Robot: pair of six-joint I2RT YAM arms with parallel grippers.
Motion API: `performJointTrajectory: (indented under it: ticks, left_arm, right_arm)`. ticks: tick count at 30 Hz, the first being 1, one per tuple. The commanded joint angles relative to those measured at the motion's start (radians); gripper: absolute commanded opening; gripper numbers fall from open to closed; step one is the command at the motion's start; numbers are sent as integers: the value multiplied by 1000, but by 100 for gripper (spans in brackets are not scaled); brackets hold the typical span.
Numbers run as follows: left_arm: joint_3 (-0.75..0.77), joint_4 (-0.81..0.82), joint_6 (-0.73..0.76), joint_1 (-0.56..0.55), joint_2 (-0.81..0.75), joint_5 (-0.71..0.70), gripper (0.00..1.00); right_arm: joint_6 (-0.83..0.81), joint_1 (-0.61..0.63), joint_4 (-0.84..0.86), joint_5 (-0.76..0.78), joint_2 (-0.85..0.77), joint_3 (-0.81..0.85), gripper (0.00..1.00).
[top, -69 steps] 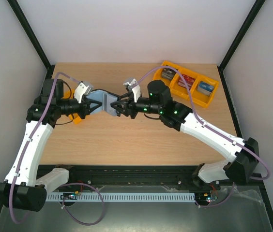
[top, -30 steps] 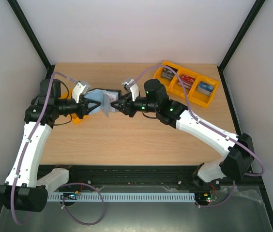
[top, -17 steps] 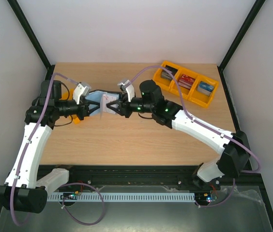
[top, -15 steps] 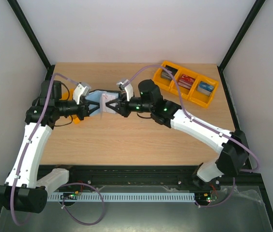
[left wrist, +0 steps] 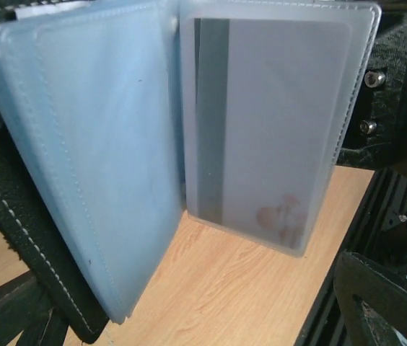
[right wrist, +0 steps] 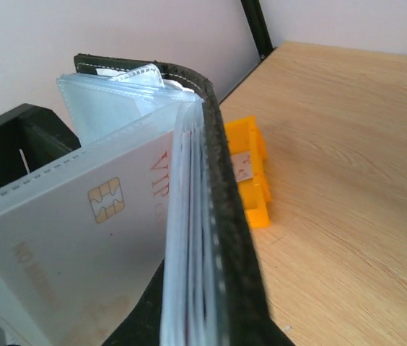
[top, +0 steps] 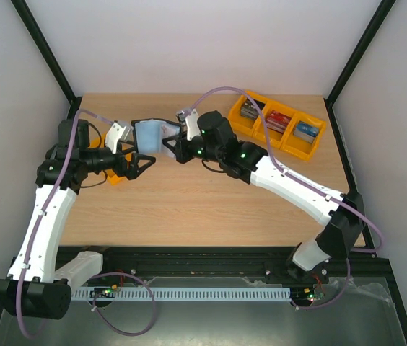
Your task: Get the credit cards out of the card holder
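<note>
The black card holder [top: 148, 134] hangs open above the table, its grey-blue clear pockets fanned out. My right gripper [top: 169, 146] is shut on its right side. In the right wrist view the black cover [right wrist: 221, 187] runs edge-on, with a pale credit card [right wrist: 81, 223] bearing a gold chip inside a clear pocket. The left wrist view shows that pocket from behind, where the credit card [left wrist: 276, 122] has red blotches near its lower edge. My left gripper [top: 143, 163] stands open just below and left of the holder, touching nothing.
A yellow three-bin tray [top: 307, 150] with dark, red and blue card stacks sits at the back right. A small yellow tray [top: 115, 177] lies under the left wrist, also visible as the yellow tray [right wrist: 250, 180] beyond the holder.
My left gripper has let go of the holder and opened wide. My right gripper has shut on the holder and carried it toward the back.
</note>
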Motion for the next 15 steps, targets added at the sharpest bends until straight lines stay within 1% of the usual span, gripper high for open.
performJointTrajectory:
  ticks: [1, 4, 8, 12, 15]
  left_arm:
    - [-1, 23, -15, 5, -5, 18, 99]
    - [-1, 34, -30, 5, -2, 1, 99]
    - [-2, 44, -38, 5, 3, 53, 99]
    - [1, 73, -79, 5, 18, 77, 99]
    - [6, 79, -87, 9, 25, 26, 99]
  right_arm:
    - [-6, 32, -100, 117, 24, 73, 2]
    - [-15, 37, -112, 120, 22, 81, 2]
    - [-13, 42, -142, 166, 30, 103, 2]
    - [-17, 58, -134, 132, 51, 121, 2]
    - [-43, 59, -120, 46, 46, 115, 2]
